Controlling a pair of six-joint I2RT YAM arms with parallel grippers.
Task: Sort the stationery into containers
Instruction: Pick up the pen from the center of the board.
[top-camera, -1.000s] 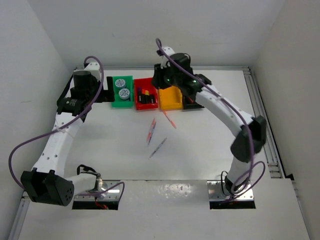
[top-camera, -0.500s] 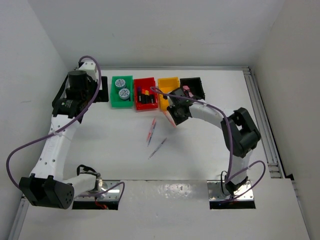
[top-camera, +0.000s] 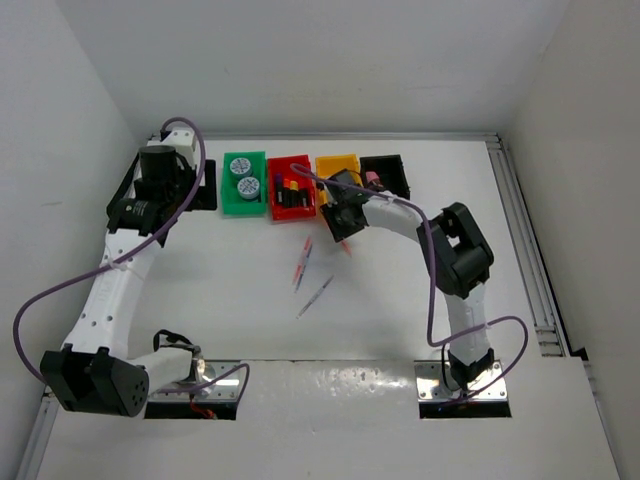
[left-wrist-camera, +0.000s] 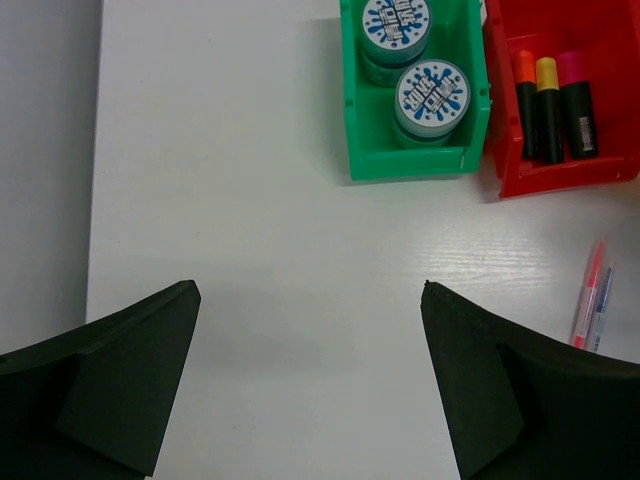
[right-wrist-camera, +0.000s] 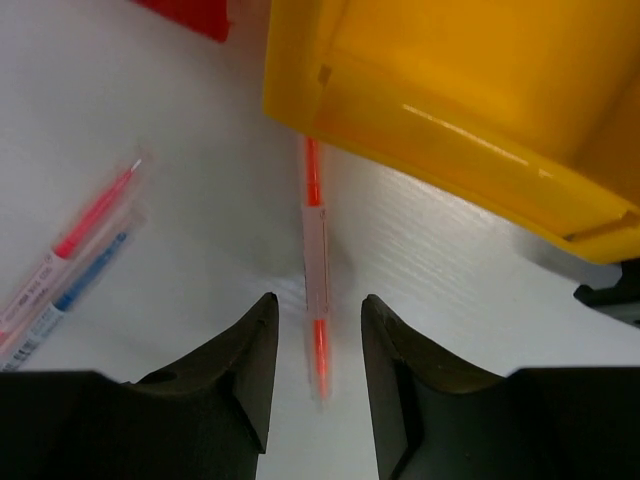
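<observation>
My right gripper (top-camera: 341, 222) (right-wrist-camera: 320, 300) is open, low over the table just in front of the yellow bin (top-camera: 337, 160) (right-wrist-camera: 450, 90). Its jaws stand on either side of a thin pink pen (right-wrist-camera: 316, 250) that lies flat, its far end at the bin's base. Two more pens (top-camera: 302, 262) (right-wrist-camera: 80, 250) and a grey pen (top-camera: 316, 296) lie mid-table. My left gripper (top-camera: 195, 190) (left-wrist-camera: 309, 290) is open and empty, left of the green bin (top-camera: 245, 207) (left-wrist-camera: 350, 120). That bin holds two tubs with blue-white lids (left-wrist-camera: 432, 92). The red bin (top-camera: 290, 213) (left-wrist-camera: 500, 150) holds highlighters (left-wrist-camera: 550, 95).
The black bin (top-camera: 385, 160) at the right end of the row holds a small pink block (top-camera: 372, 179). White walls enclose the table on the left, back and right. A metal rail (top-camera: 520, 220) runs along the right edge.
My right arm has come down from above the yellow bin to the table in front of it, and its open jaws now straddle the pink pen. The left arm has hardly moved.
</observation>
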